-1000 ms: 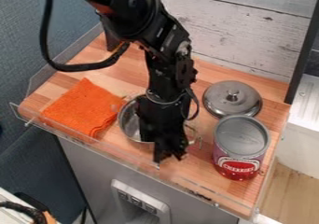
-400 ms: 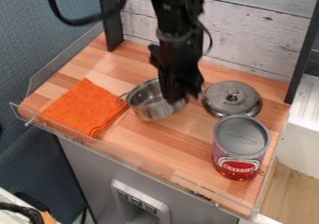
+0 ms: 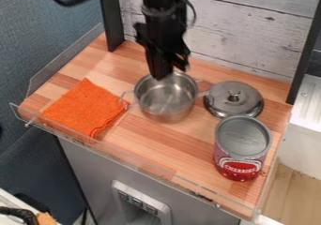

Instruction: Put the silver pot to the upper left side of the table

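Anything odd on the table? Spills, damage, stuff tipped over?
Nothing stands out. The can stands upright, the orange cloth lies flat, and the lid sits knob-up beside the uncovered silver pot. No spill or damage visible.

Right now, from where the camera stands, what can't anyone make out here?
In the camera view, looking down:
- Part of the silver pot's far rim: hidden behind the dark hand.
- Whether the hand grips that rim: too dark and blurred.
- The upper part of the arm: cut off by the top edge.
- Whatever lies under the silver lid: the lid covers it.
- The back of the red can: hidden by its front.
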